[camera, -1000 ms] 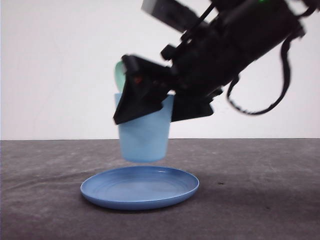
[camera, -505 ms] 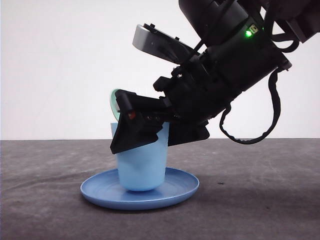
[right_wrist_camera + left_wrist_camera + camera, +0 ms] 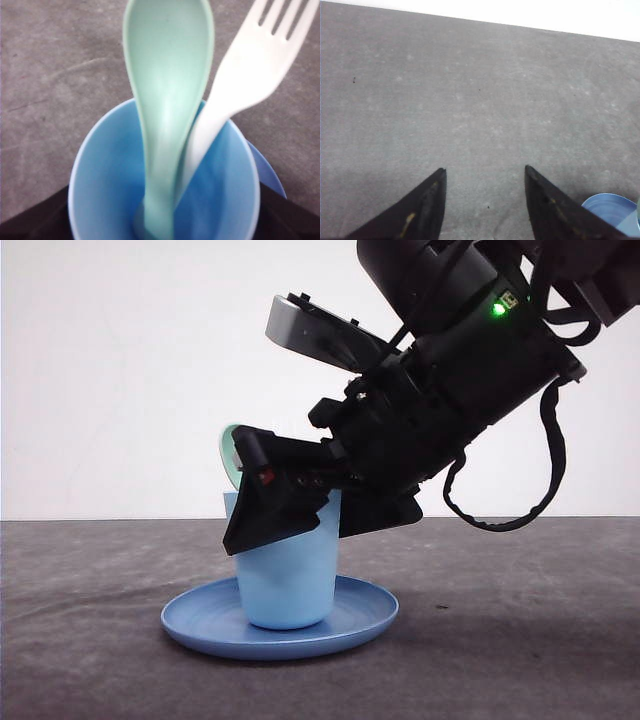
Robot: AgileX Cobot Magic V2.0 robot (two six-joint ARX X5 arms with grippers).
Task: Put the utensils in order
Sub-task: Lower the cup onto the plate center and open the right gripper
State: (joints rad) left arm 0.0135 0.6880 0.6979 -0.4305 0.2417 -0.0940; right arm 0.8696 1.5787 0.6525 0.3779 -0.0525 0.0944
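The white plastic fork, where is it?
The white plastic fork stands handle-down in the light blue cup, beside the pale mint-green spoon, in the right wrist view.

My front camera sits low, near table (image 3: 520, 660) height, looking level across it at a white wall. My left wrist camera looks down from higher up onto bare table, catching the plate (image 3: 612, 212) rim. My right wrist camera peers very close, straight down into the cup (image 3: 105, 195). All three share the plate.

spoon (image 3: 167, 100) – glossy plastic | fork (image 3: 250, 75) – smooth plastic | table (image 3: 470, 100) – matt
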